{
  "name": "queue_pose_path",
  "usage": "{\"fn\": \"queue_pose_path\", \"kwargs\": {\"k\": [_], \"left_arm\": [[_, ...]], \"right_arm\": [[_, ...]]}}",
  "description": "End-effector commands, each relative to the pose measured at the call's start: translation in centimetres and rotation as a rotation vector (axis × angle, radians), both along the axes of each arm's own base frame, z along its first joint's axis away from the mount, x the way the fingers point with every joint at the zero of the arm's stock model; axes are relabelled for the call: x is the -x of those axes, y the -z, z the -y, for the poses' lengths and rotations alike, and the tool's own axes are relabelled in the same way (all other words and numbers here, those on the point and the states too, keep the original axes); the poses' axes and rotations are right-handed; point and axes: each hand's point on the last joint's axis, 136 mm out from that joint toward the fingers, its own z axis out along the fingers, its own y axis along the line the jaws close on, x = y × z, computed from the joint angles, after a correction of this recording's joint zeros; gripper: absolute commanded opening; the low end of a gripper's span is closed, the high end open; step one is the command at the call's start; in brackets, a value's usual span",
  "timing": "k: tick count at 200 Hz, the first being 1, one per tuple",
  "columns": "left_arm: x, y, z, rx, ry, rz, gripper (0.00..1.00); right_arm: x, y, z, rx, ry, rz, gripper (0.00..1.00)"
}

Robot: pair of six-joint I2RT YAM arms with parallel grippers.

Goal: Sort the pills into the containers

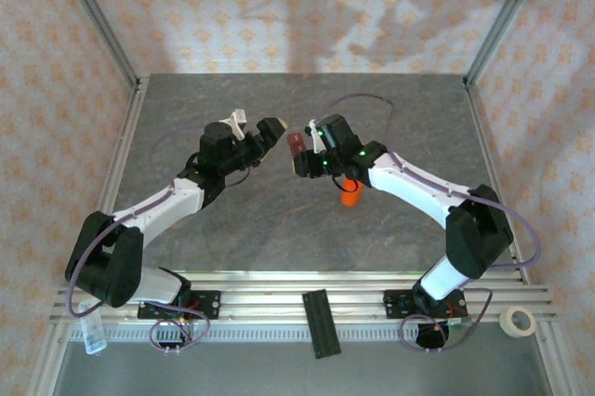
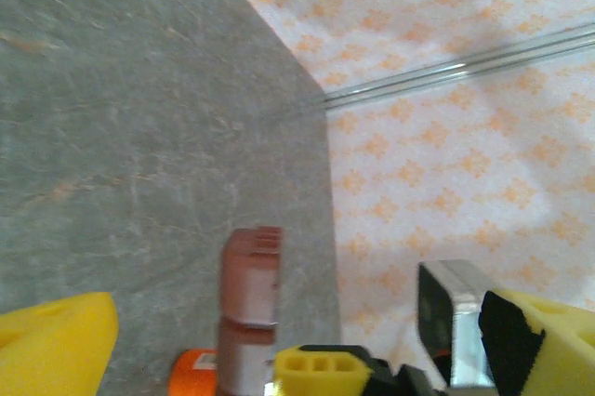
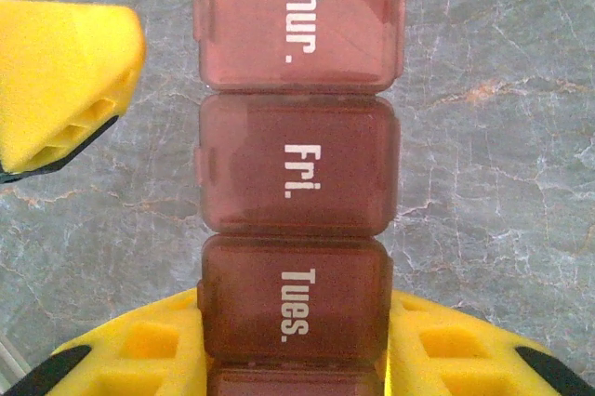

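1. Right gripper [image 1: 303, 152] is clenching on the containers [image 3: 297, 168], pinching the dark red bar across its sides at the "Tues." compartment; it is holding the bar clear of the surface [image 1: 279, 238], probably to present it to the other arm.
2. The bar is hanging between the two arms, above the middle of the surface; the "Fri." and "Thur." compartments are jutting out past the fingers [image 3: 121, 359], so they are staying reachable.
3. Left gripper [image 1: 256, 126] is standing wide open and grasping nothing; it is facing the free end of the bar from just beside it, with one yellow pad near the "Thur." lid, seemingly lining up to work a lid or steady the row.
4. All visible lids are lying shut; through the tinted plastic I cannot tell whether any pills are inside.
5. An orange bottle [image 1: 350, 194] is sitting on the surface beneath the right arm, near the bar but apart from it; it is likely serving as the pill supply.
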Motion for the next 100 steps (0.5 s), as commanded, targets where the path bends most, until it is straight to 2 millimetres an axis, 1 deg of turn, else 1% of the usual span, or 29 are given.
{"fn": "queue_pose_path", "kwargs": {"k": [1,32,58,100], "left_arm": [[-0.4,-4.2,1.6,0.117,0.037,0.096,1.0],[-0.2,-4.0,2.7,0.121,0.057,0.094,1.0],[-0.2,-3.7,3.1,0.124,0.063,0.09,1.0],[-0.2,-3.7,3.8,0.13,0.073,0.089,1.0]], "right_arm": [[0.0,-1.6,0.0,-0.047,0.011,0.035,0.37],[0.2,-1.5,0.0,-0.052,0.01,0.031,0.37],[0.3,-1.6,0.0,-0.057,0.008,0.031,0.36],[0.5,-1.5,-0.1,-0.062,0.002,0.025,0.35]]}}
